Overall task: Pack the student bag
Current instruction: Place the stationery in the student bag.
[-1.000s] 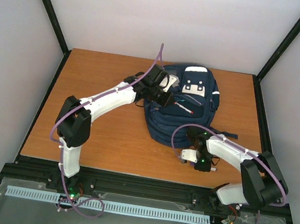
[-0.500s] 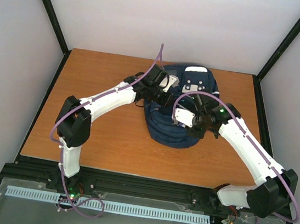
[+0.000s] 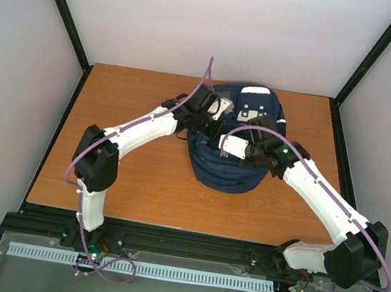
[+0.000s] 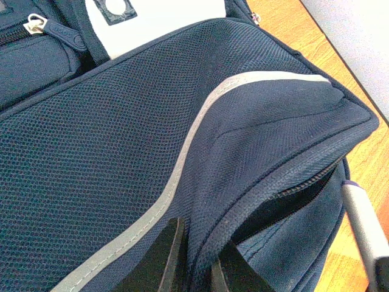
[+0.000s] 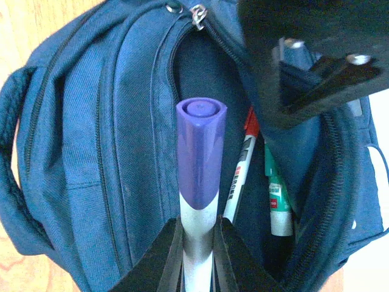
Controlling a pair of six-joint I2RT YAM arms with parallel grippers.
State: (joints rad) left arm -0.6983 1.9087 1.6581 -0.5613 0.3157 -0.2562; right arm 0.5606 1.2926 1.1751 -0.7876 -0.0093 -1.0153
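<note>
While the student bag (image 3: 230, 166) lies on the wooden table (image 3: 126, 180) toward 2 o'clock from the table's middle, both arms meet over it. The left arm comes in from the bag's 9 o'clock and the right arm from its 4 o'clock.

In the left wrist view, the left gripper (image 4: 197, 246) has its two dark fingers drawn together on a fold of navy mesh fabric at the rim of a pocket, pinching the cloth between them. A grey reflective stripe (image 4: 182, 170) curves across the panel from 7 o'clock up to 2 o'clock. A zip pull (image 4: 33, 24) sits at 10 o'clock, beside a white patch (image 4: 164, 15) at 12 o'clock. To the right of the pinched rim the pocket mouth gapes dark.

In the right wrist view, the right gripper (image 5: 199, 243) is clamped on the white barrel of a purple-capped marker (image 5: 200, 152), which stands upright in the frame with its cap pointing to 12 o'clock, over the open pocket. Inside that pocket, at the marker's 3 o'clock, a red-capped marker (image 5: 243, 164) and a green-capped marker (image 5: 276, 201) lie side by side, the red one just beside the purple cap. A metal zip slider (image 5: 197, 15) hangs at 12 o'clock on the pocket's rim. Whether the purple cap touches the fabric behind it cannot be told.
</note>
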